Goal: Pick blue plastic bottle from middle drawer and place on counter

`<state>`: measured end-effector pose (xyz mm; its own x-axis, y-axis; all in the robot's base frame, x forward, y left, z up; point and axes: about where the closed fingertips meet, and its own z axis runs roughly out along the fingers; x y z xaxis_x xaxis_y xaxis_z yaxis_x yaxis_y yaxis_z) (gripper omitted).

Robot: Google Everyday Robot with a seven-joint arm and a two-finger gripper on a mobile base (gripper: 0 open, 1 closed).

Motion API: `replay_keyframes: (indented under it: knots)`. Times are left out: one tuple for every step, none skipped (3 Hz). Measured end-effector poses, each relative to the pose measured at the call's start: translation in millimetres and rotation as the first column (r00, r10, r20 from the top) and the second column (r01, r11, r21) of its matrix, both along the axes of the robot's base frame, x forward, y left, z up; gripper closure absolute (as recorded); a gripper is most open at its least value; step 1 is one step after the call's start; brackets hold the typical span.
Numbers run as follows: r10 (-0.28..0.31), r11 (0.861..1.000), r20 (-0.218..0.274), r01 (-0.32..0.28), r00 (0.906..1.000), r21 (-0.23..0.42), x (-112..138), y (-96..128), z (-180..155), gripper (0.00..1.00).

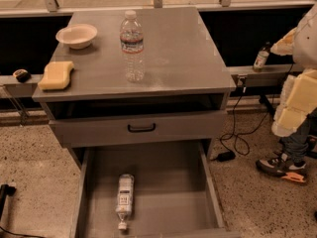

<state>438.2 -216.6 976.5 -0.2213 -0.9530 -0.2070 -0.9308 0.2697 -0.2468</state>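
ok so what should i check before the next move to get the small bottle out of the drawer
1. middle drawer pulled open: ok
2. blue plastic bottle lying on its floor, cap toward the front, uncovered: ok
3. tool near the bottle: not ok, it is at the right edge, outside the drawer
4. tool ready to grasp: cannot tell
5. bare space on the counter right of the water bottle: ok

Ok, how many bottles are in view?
3: water bottle upright on the counter, blue plastic bottle lying in the middle drawer, dark bottle on the right ledge. End effector in view.
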Motion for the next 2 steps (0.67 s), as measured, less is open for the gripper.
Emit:
replay_keyframes:
  knots:
    - [0.000, 1.000, 0.000, 0.000, 1.0000, 0.000, 0, 0, 0, 0.00]
    - [0.163, 0.986, -0.058, -0.164, 0.9849, -0.006, 1, 51, -49, 0.00]
